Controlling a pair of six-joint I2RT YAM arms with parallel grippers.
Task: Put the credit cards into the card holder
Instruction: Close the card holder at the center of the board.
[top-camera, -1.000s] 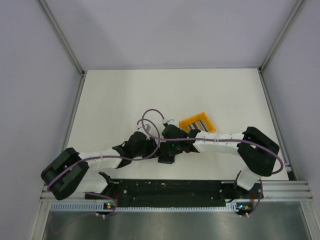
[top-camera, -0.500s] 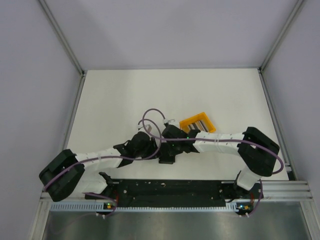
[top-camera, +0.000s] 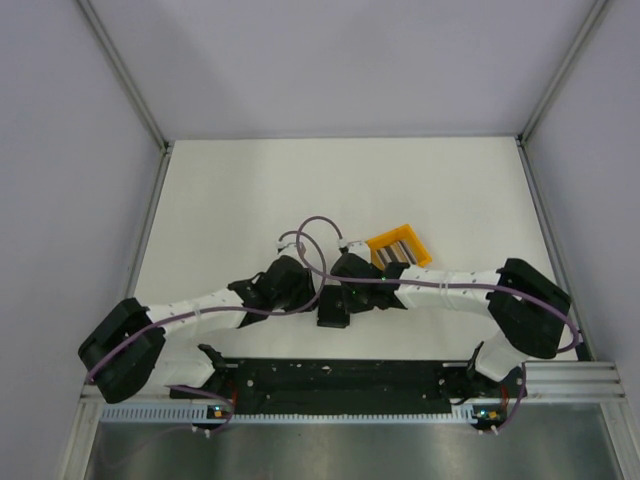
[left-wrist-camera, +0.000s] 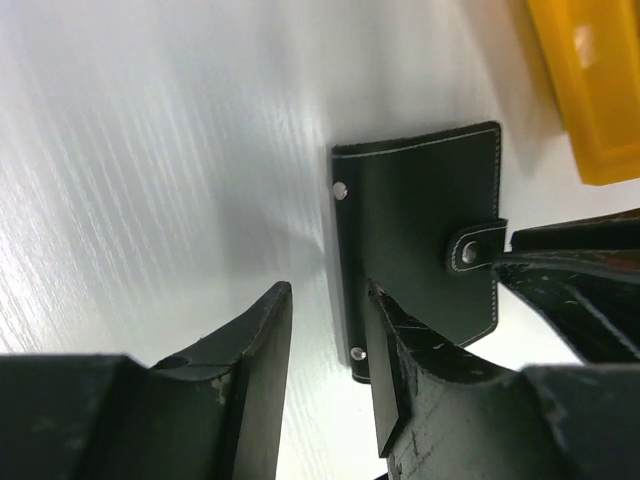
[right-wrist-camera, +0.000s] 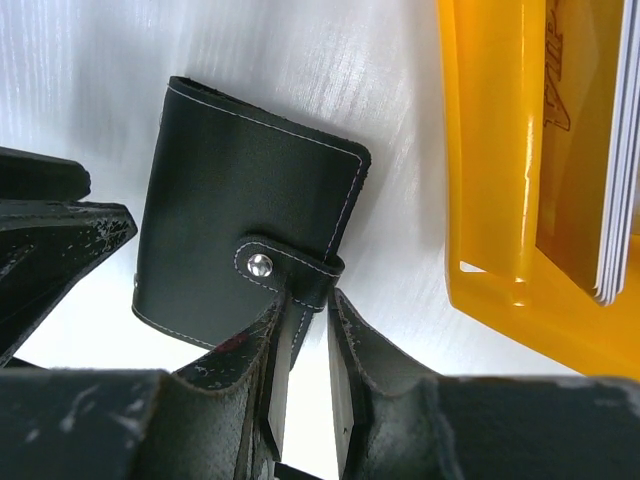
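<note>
The card holder (left-wrist-camera: 415, 240) is a closed black wallet with a snap strap, lying on the white table (top-camera: 230, 210) between both grippers; it also shows in the top view (top-camera: 333, 312) and right wrist view (right-wrist-camera: 230, 210). My left gripper (left-wrist-camera: 327, 295) is open, and its jaws straddle the holder's spine edge. My right gripper (right-wrist-camera: 310, 298) is closed to a narrow gap on the strap end (right-wrist-camera: 322, 278) at the holder's opposite edge. The credit cards (right-wrist-camera: 618, 150) stand edge-on in the orange bin (right-wrist-camera: 500, 150), right of the holder.
The orange bin (top-camera: 398, 247) sits just beyond the right gripper and also shows in the left wrist view (left-wrist-camera: 590, 90). Purple cables (top-camera: 305, 240) loop above both wrists. Grey walls and metal rails (top-camera: 150, 230) bound the table.
My left gripper's fingertips have moved slightly left. My right wrist has shifted slightly right. The card holder has stayed in place.
</note>
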